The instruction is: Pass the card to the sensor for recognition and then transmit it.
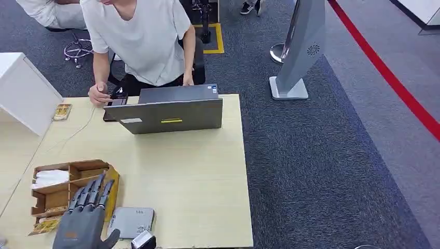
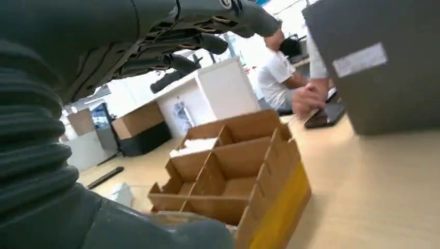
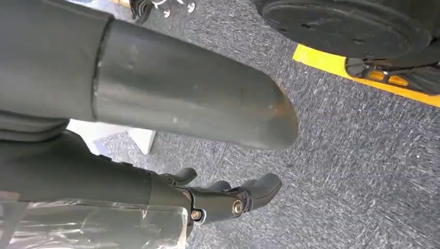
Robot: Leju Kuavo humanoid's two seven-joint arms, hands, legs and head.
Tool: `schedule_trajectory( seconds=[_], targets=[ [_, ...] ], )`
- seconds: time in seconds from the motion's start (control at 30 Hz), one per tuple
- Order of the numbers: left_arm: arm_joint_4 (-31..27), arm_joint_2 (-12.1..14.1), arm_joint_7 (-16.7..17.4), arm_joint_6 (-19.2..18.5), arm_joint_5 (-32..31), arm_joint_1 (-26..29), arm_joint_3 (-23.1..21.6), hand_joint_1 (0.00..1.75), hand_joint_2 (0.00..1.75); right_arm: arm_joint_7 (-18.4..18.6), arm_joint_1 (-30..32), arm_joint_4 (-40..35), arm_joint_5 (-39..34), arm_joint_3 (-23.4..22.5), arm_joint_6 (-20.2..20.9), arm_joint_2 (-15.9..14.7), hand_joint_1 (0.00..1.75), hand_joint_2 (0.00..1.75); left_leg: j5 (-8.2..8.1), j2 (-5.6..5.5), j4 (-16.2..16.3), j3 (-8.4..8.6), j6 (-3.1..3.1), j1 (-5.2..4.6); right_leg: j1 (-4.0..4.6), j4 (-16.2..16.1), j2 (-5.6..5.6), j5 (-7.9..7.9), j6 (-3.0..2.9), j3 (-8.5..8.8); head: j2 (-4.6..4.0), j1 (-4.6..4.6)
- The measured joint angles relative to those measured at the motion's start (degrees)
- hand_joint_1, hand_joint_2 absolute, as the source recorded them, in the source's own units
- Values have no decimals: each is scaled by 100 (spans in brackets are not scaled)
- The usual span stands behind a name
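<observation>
The left hand (image 1: 85,220) hovers flat over the table's (image 1: 197,176) near edge, fingers straight, spread and holding nothing. Just beside its thumb lies the grey sensor (image 1: 132,221), with a small dark and silver part of the hand's own camera mount at the nearer corner. Under and just past the fingertips sits the cardboard box (image 1: 72,189) with its compartments; 1 far compartment holds white sheets (image 1: 50,178), which may be the cards, though no view makes that sure. The step in hand looks like reaching in for 1 card, so the hand should drop straight into the box and pinch a single edge without tilting the thin dividers. Farther off stands a laptop (image 1: 174,115), with a person (image 1: 140,41) behind it. The right hand (image 3: 228,199) hangs over carpet, fingers loosely curled, holding nothing.
</observation>
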Motion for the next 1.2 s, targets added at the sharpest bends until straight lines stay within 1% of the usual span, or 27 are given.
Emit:
schedule_trajectory(
  seconds=[0.07,0.17,0.33,0.47,0.67,1.0,1.03,1.07,1.17,1.2],
  targets=[
    [143,-200,-159,-67,-30,49,261,0,175,-11,-5,-2,17,0,2,0,0,0,0,-1,0,0,0,0,0,0,-2,0,0,1,0,0],
    [337,-437,-273,-131,-41,98,675,0,175,-53,-24,0,109,-2,53,0,0,0,0,-2,0,1,0,0,0,0,-3,0,0,1,0,0],
    [624,-723,-229,-168,-41,99,1308,0,175,-116,-58,0,203,-2,103,0,0,0,0,-3,0,3,0,1,1,0,-4,0,0,2,0,-2],
    [791,-835,-159,-168,-41,97,1632,0,175,-120,-61,0,256,-2,140,0,0,0,1,-4,0,3,0,1,1,1,-6,0,0,3,0,0],
    [985,-911,-92,-103,-41,75,1918,0,175,-120,-58,-2,291,4,184,0,0,0,1,-5,0,4,0,1,1,1,-6,0,0,4,0,0],
    [1027,-918,-68,-37,-41,57,1975,0,175,-118,-51,-15,288,17,181,0,0,0,1,-6,0,4,0,1,1,0,-7,0,0,4,0,0],
    [1036,-918,-50,5,-41,43,1988,0,175,-116,-50,-15,284,22,179,0,0,0,1,-6,0,4,0,1,1,0,-7,0,0,4,0,-2],
    [1077,-915,-39,129,-41,-3,2013,0,175,-103,-33,-33,258,50,164,0,0,0,1,-8,1,4,0,1,1,0,-10,0,0,5,0,0],
    [1208,-841,37,590,-41,-150,2019,0,175,-11,77,-142,85,234,79,0,0,0,1,-8,1,7,0,1,1,1,-12,1,-1,5,0,-2],
    [1267,-813,44,625,-41,-207,2019,0,175,26,132,-197,63,324,68,0,0,0,1,-9,0,7,0,1,1,1,-12,1,-1,5,-2,0]
  ],
)
